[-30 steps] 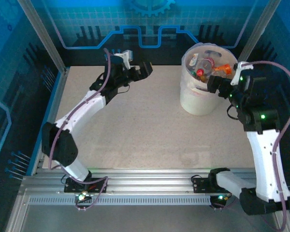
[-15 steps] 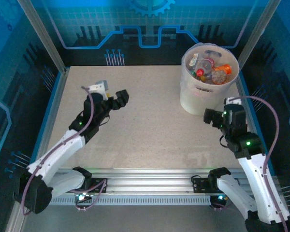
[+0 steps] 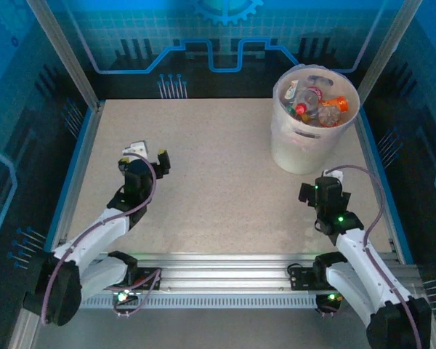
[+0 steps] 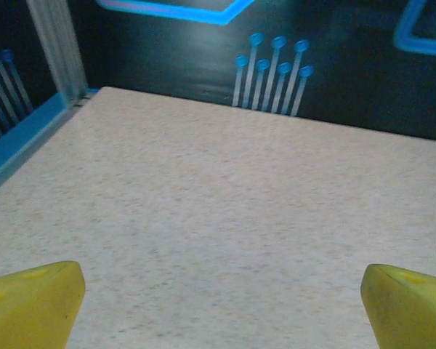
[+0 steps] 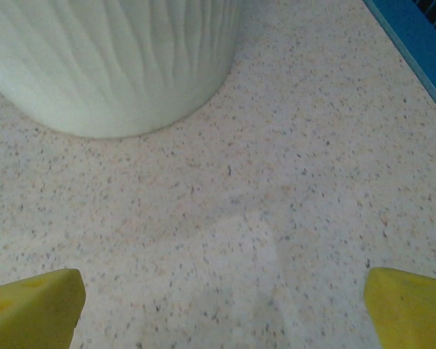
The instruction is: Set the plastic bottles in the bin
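Note:
The bin, a whitish translucent bucket, stands at the back right of the table. Several plastic bottles with red, orange and green caps and labels lie inside it. In the right wrist view the bin's ribbed lower wall shows just ahead of my right gripper, whose yellow fingertips stand wide apart over bare table. My right gripper sits low, in front of the bin. My left gripper hangs over the left side of the table, and in its wrist view the left gripper is open and holds nothing.
Speckled beige tabletop lies between the arms. A blue rim and dark patterned walls bound it. An aluminium rail with the arm bases runs along the near edge.
Both arms have pulled back towards the near edge. The left gripper came from the far back wall to the left side; the right gripper dropped from the bin's rim to the table before it.

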You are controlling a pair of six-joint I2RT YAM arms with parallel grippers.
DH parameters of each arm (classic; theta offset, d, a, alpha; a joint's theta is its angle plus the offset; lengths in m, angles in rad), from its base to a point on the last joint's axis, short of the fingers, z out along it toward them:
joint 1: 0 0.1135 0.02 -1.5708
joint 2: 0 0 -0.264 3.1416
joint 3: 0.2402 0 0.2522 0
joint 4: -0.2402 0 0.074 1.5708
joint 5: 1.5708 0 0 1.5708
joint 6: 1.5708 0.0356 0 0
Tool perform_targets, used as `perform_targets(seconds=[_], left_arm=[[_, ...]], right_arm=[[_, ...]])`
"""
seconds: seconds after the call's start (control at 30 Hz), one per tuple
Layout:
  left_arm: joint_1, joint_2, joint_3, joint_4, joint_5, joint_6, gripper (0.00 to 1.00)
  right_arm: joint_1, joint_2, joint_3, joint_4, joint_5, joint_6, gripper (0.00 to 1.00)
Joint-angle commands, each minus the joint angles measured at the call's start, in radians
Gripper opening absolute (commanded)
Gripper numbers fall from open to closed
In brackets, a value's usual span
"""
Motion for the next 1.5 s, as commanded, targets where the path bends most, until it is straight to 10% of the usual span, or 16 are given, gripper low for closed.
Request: perform_targets(seconds=[0.0,0.63,0.83,1.23,1.47], left_arm=[[0.067,0.050,-0.037,0.135,0.020,0.071,0.99],[0.269,0.210,-0.137,0.501,0.384,0.161,0.99],[0.269,0.165,-0.156,0.375,0.410,0.169,0.99],[0.279,0.502,-0.178,0.747,0.527,0.171,0.99],[0.280,0.480,-0.119,0.585,0.512,0.157,0.99]], right_arm=[[-0.052,0.059,-0.015,0.225,-0.042,-0.085,1.00],[-0.192,0.344,-0.069,0.823,-0.316,-0.255,1.00],[-0.199,0.389,-0.074,0.860,-0.351,-0.287,1.00],[-0.212,0.473,-0.085,0.921,-0.448,-0.338,1.00],[-0.206,0.472,-0.082,0.913,-0.531,-0.374,1.00]])
